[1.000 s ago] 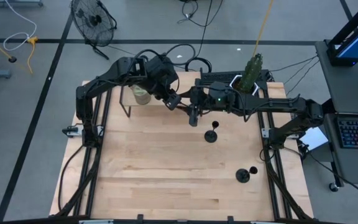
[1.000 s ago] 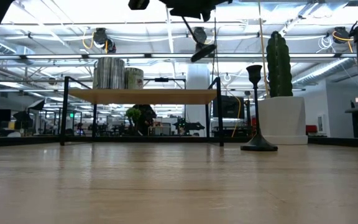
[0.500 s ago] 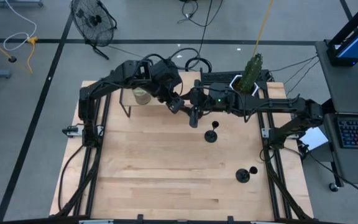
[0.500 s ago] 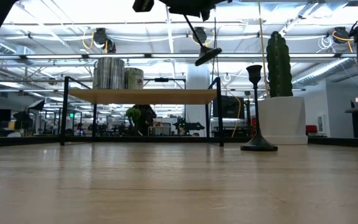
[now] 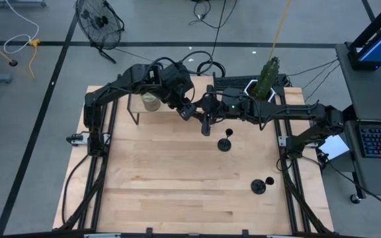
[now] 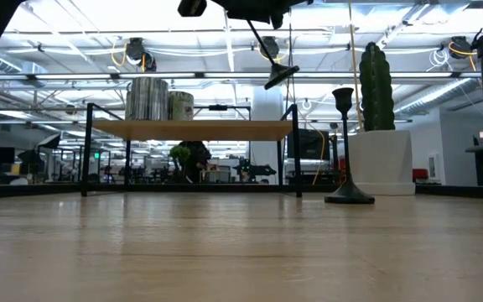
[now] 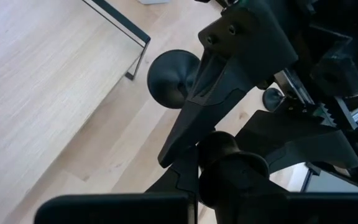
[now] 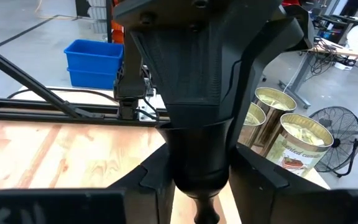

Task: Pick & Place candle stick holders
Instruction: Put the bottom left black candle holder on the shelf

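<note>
One black candle stick holder is held in the air between my two grippers. Its round base (image 6: 281, 75) tilts down toward the near side, and it also shows in the left wrist view (image 7: 171, 78). My left gripper is shut on it. My right gripper is part open around the holder's cup end (image 8: 197, 152), coming from the right. A second holder (image 5: 225, 143) stands upright on its base at mid table and shows in the low view (image 6: 347, 151). A third (image 5: 262, 186) stands near the right front. My left gripper pinches the holder's thin stem (image 8: 207, 210) between its two fingers, between cup and base. One finger (image 7: 194, 106) lies across the stem and hides the place of contact. The holder is lifted clear and tilted, with the cup up and far and the base down and near.
A low shelf with a black frame (image 5: 136, 114) stands at the far left and carries three round tins (image 6: 158, 99). A cactus in a white pot (image 6: 377, 126) stands at the far right. Bare wood lies across the near half of the table (image 5: 177, 192).
My left gripper has gone a little toward the table's right edge, up to my right gripper, with the held holder, then kept still. The holder's base has swung slightly to the right and down in the low view.
</note>
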Controlling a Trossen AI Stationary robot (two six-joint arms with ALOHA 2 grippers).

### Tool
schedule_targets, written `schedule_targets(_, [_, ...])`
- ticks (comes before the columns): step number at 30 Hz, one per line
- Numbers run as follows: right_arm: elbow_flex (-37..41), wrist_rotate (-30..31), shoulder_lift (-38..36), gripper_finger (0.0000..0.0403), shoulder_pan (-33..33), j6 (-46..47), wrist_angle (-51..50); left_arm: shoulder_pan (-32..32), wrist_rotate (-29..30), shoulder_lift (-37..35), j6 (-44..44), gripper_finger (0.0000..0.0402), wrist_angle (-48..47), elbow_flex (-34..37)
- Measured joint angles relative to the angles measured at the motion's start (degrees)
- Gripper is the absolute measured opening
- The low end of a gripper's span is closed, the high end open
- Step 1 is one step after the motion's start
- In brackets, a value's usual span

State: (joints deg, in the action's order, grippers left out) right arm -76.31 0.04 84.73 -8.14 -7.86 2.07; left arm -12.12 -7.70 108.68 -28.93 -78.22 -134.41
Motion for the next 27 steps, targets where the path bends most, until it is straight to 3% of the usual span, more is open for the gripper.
schedule_targets(27, [0.0,0.1,0.0,0.0092,0.0,-0.5,0.0,-0.9,-0.1,-0.2,0.6,0.0039,0.7,0.0])
